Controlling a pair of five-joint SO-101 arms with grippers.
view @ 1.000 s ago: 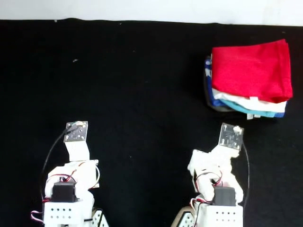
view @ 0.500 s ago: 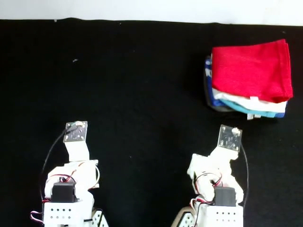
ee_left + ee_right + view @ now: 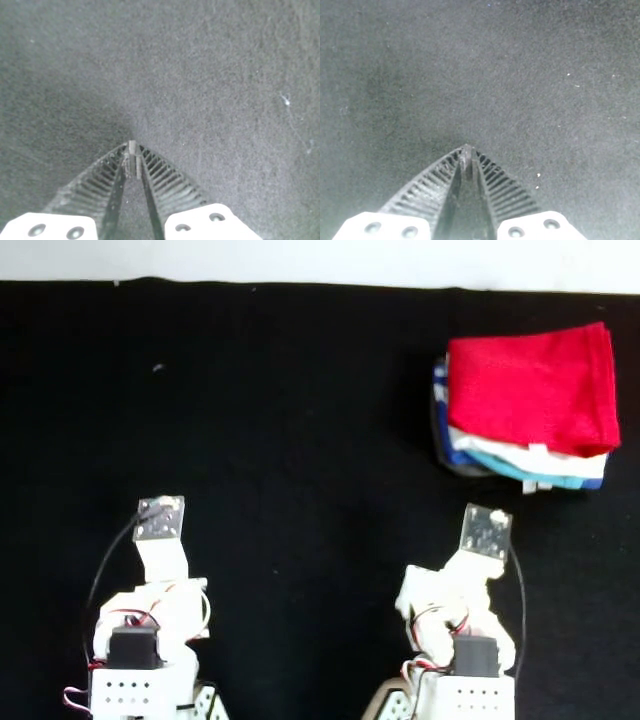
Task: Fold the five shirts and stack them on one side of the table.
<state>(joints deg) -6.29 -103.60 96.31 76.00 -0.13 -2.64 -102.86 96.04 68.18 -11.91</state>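
Although folded into a stack of shirts [image 3: 525, 405] at a far corner of the desk [image 3: 280, 390], red on top, could slump: uneven lower edges poking out. Could also get shoved askew if approached with left hand [image 3: 132, 150] and right hand [image 3: 466, 150] pinched shut, empty, as now.

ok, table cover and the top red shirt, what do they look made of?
The table cover looks like black felt or similar matte cloth; the left wrist view shows fuzzy nap and lint specks. The red shirt looks like soft matte fabric with rounded fold edges; the fibre can't be told.
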